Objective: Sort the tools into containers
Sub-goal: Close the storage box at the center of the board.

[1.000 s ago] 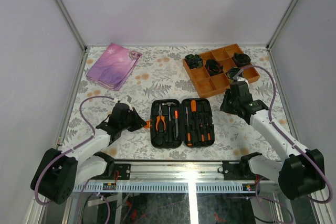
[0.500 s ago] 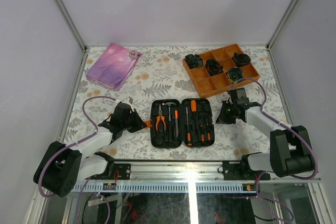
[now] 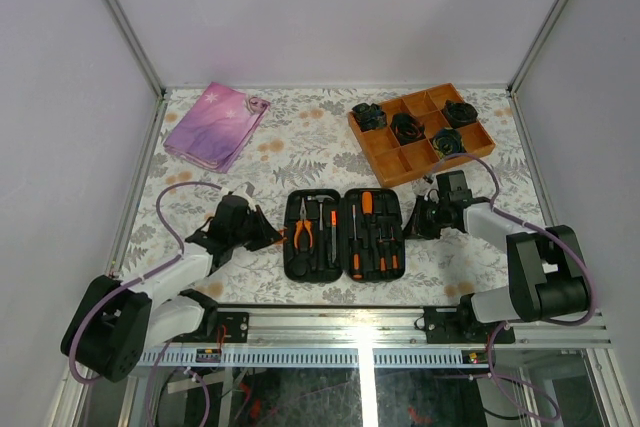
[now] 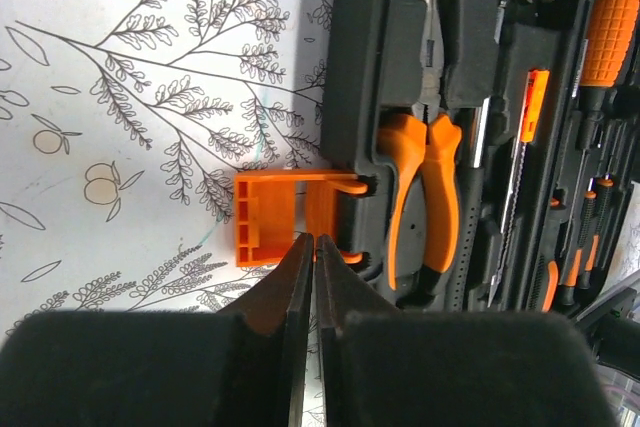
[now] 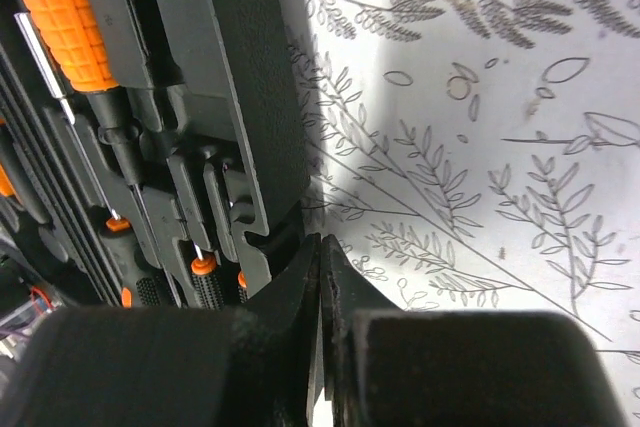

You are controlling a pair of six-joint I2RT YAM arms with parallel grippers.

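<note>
Left wrist view: case cut by top, right edges; pliers jaw tips out of frame.

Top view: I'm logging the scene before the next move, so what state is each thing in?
tool case, open, lying flat.
pliers, seated in the case's left half.
left gripper, shut, tips at the case's orange tab.
right gripper, shut, tips at the case's right edge.
orange tray, holding four black bundles.
pink pouch, lying flat.
</note>
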